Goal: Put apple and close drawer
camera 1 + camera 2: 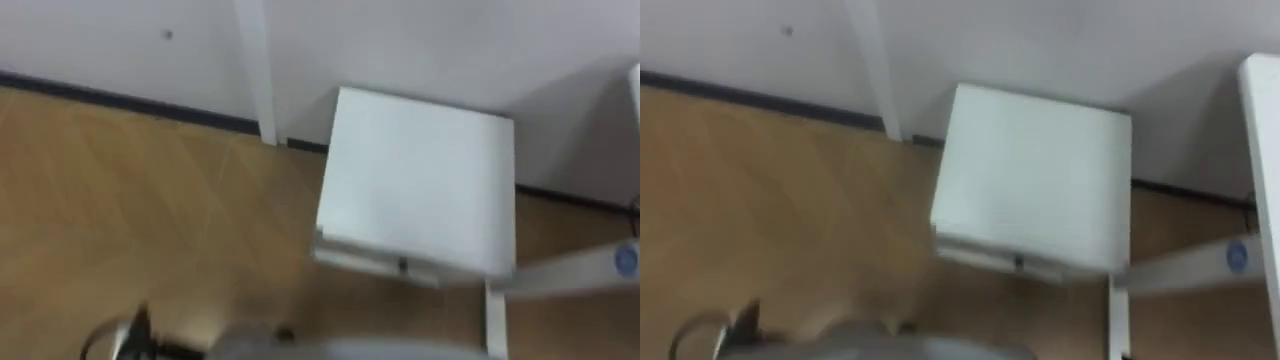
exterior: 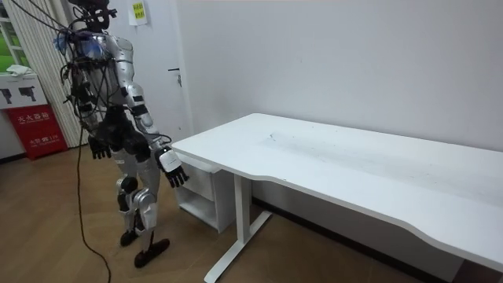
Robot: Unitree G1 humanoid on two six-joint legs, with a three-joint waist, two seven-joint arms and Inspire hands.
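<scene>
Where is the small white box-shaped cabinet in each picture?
Left eye view: the small white box-shaped cabinet is right of middle, against the wall.
Right eye view: at the middle, against the wall.
Room view: low down, under the white desk's end at the room view's left.
Shared landmark: the white desk leg beside the cabinet.

This is looking like a sparse office or test room; a long white counter [image 2: 354, 157] is standing along bare white walls [image 2: 354, 55]; a small white drawer cabinet [image 1: 415, 180] is sitting on wood-pattern flooring [image 1: 150, 190] by a dark skirting board [image 1: 120, 98]; a red box [image 2: 33, 126] is standing by the curtains [image 2: 39, 71].
</scene>
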